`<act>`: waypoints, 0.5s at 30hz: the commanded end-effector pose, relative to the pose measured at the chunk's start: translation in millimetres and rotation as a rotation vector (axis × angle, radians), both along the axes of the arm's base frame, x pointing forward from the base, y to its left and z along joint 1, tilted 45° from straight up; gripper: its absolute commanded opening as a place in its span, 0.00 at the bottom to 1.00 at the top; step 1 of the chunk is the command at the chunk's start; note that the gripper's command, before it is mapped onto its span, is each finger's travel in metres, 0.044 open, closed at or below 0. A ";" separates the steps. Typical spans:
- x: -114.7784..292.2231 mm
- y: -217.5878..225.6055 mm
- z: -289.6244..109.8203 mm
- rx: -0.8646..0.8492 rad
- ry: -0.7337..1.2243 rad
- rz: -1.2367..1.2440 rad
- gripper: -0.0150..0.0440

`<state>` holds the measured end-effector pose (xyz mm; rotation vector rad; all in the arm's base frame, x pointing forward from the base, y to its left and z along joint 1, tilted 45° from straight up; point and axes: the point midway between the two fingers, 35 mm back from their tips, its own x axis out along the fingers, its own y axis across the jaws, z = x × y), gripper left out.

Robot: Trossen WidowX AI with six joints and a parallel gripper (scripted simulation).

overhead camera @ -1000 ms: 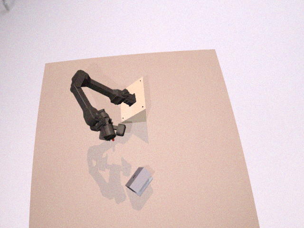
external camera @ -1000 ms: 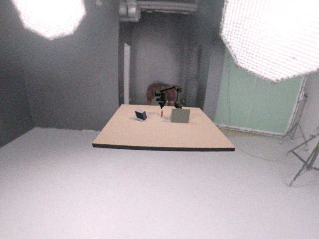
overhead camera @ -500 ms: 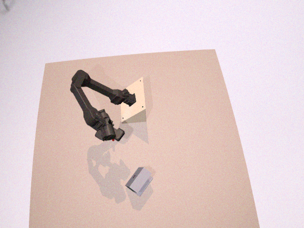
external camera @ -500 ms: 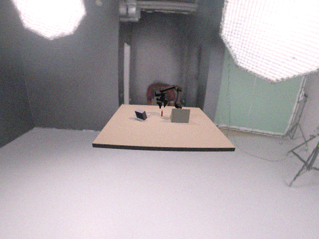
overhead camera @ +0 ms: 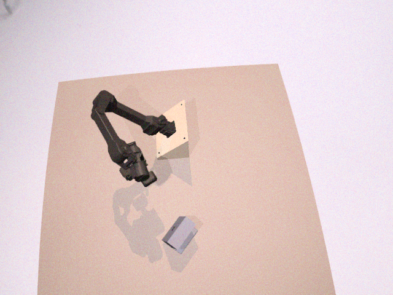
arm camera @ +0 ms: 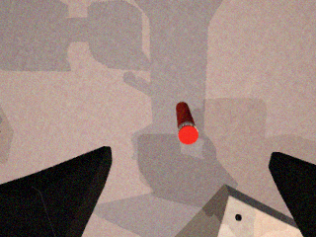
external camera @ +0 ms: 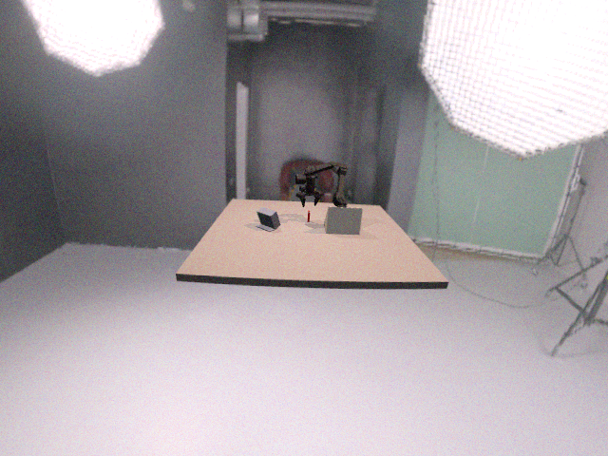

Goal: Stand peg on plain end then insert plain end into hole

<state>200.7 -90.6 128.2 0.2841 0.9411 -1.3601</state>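
The red peg (arm camera: pixel 188 125) (external camera: pixel 308 216) stands upright on the table (overhead camera: pixel 253 158), apart from the fingers; its white band shows just below its top end. In the wrist view I look down on its round top end. My gripper (arm camera: pixel 192 158) (external camera: pixel 310 199) (overhead camera: pixel 147 179) is open wide and empty, hanging straight above the peg, and it hides the peg in the top view. The cream block that the arm is mounted on stands just beside the peg. The arm covers the middle of its face.
A small grey sloped panel sits on the table on the peg's other side, well away from the cream block. The arm's base stands on the cream block.
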 end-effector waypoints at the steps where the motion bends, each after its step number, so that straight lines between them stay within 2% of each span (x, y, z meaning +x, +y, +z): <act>1: -0.6 -1.0 -0.7 -0.010 -0.059 -0.061 1.00; 15: -0.8 -2.6 -2.3 -0.038 -0.310 -0.314 1.00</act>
